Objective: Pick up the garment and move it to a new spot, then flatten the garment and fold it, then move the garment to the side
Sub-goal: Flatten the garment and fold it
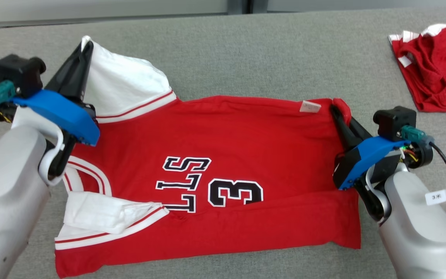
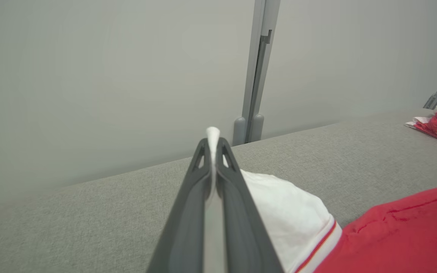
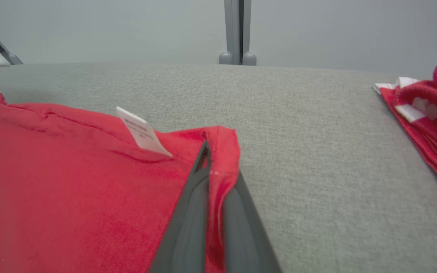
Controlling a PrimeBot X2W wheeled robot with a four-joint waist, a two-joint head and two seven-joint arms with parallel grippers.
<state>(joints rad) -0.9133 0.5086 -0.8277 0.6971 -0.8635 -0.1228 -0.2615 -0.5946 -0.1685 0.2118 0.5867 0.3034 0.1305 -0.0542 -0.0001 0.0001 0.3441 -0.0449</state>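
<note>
Slippage is my main worry. My left pincer (image 1: 86,44) is pressed together on the white sleeve (image 1: 126,83) at the far left corner of the jersey (image 1: 223,139), holding it up off the grey surface (image 1: 246,46). My right pincer (image 1: 338,108) nips the red hem corner at the far right, low against the cloth. The jersey lies spread across the middle of the surface, its near edge already turned over. My right bite looks thin, only a roll of fabric, so an uneven pull could tug it free. My left side sits higher than my right, and folding like that would likely skew the crease. The crumpled near sleeve (image 1: 103,215) may bunch underneath.
</note>
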